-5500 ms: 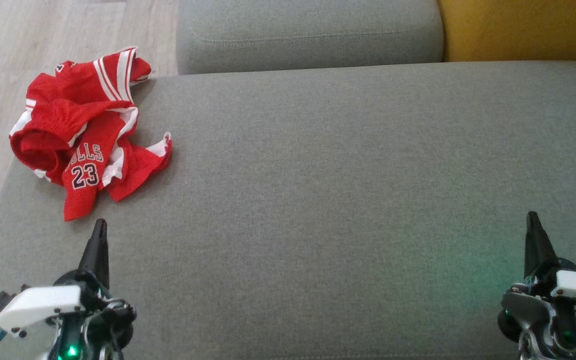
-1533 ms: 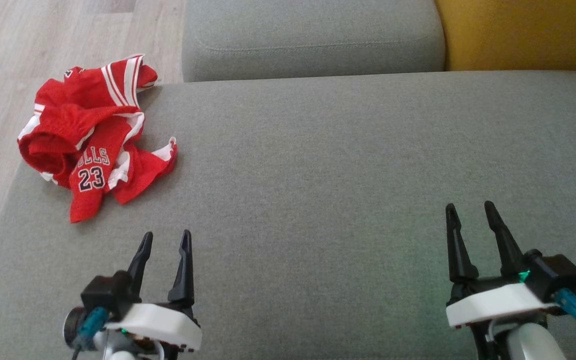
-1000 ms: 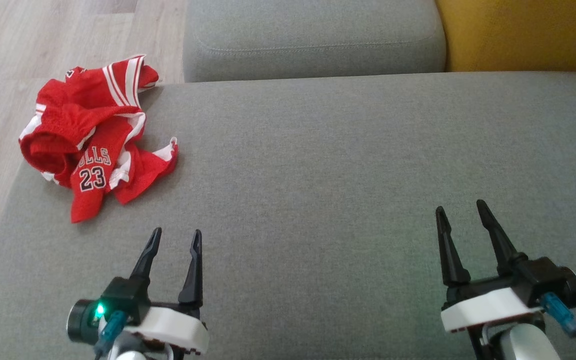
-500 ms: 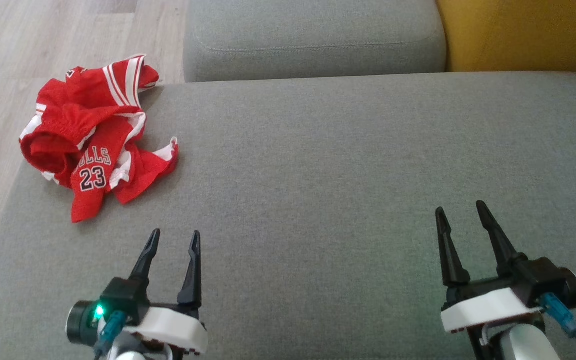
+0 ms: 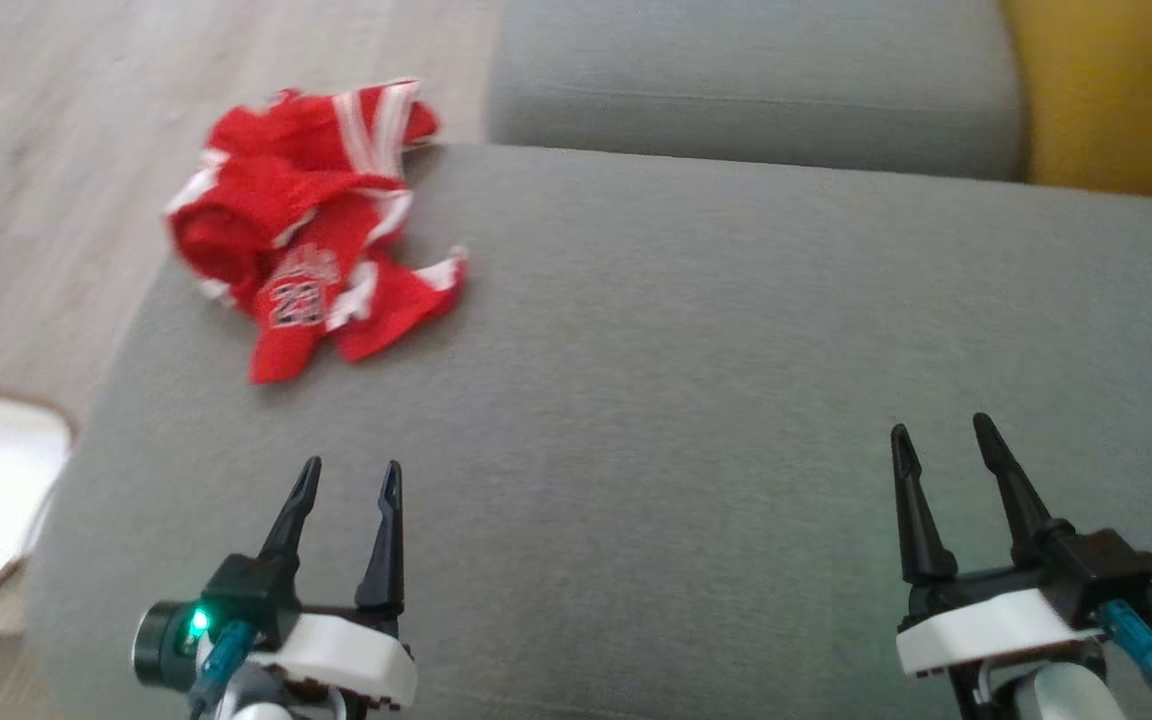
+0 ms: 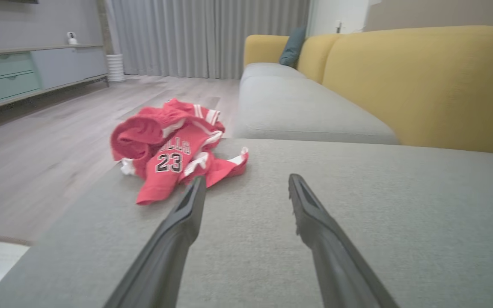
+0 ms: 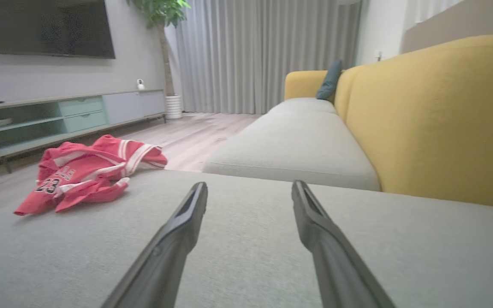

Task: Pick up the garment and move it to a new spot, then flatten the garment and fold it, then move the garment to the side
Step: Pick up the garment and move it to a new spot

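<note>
Red number-23 basketball jersey crumpled at far left corner of grey sofa seat, right at edge above wood floor. Left end effector fingers spread, empty, well short of jersey. Right end effector likewise spread, empty, far off. Risks: careless nudge tips heap off edge onto floor; thin pinch catches one layer, rest drags; head view blurred, aim may drift.

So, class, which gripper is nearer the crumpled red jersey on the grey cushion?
Left. The left gripper is just short of the red jersey, open; the right gripper is far across the grey cushion to its right.
</note>
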